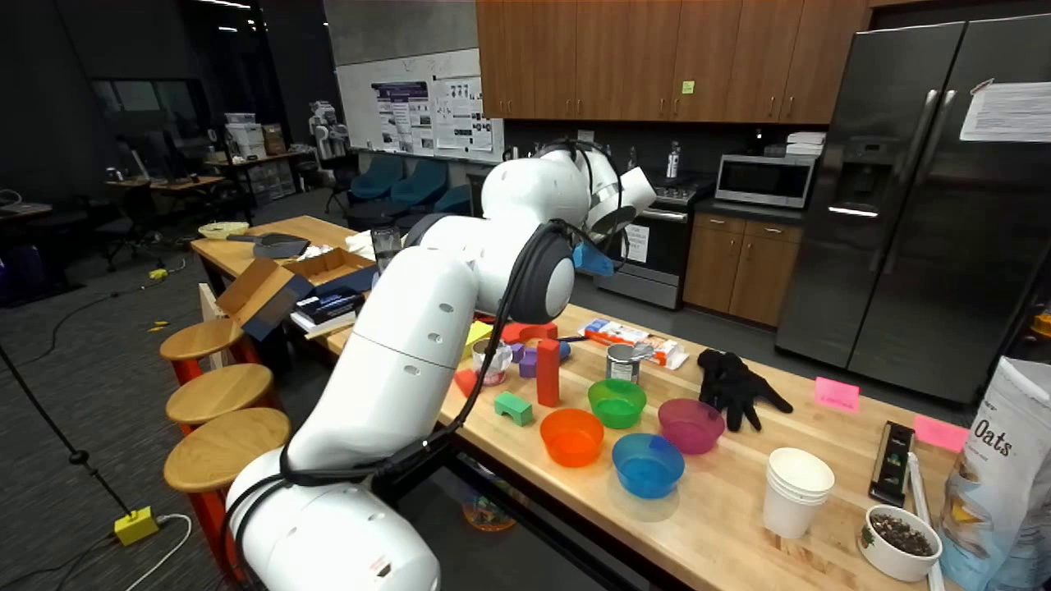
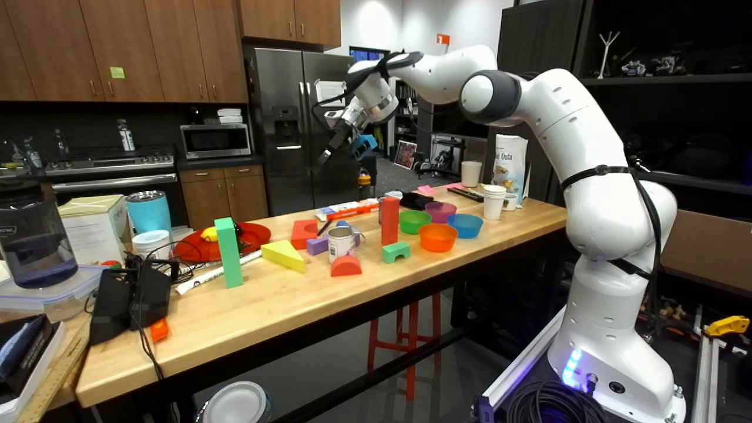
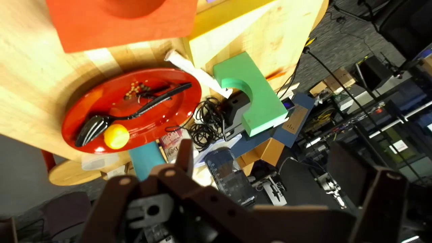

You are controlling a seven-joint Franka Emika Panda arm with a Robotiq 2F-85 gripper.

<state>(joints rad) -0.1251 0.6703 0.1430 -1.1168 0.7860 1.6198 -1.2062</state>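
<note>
My gripper (image 2: 342, 147) is in the air above the far side of the wooden table. In the wrist view its fingers (image 3: 266, 158) stand wide apart with nothing between them. A blue part (image 1: 593, 259) shows at the gripper. Beyond the fingers in the wrist view are an upright green block with a curved cutout (image 3: 263, 98), a yellow wedge (image 3: 233, 17) and a red block (image 3: 158, 27). A red plate (image 3: 168, 118) bears a black spoon (image 3: 94, 130) and a yellow ball (image 3: 116, 136). A red upright block (image 2: 389, 220) and a small green arch (image 2: 396, 252) stand near an open can (image 2: 342, 244).
Orange (image 1: 572, 437), green (image 1: 617, 402), blue (image 1: 648, 465) and magenta (image 1: 691, 425) bowls stand grouped on the table. A black glove (image 1: 739, 390), white cups (image 1: 796, 492) and an oats bag (image 1: 1002, 476) lie toward one end. A jug (image 2: 35, 241) and cables stand at the opposite end.
</note>
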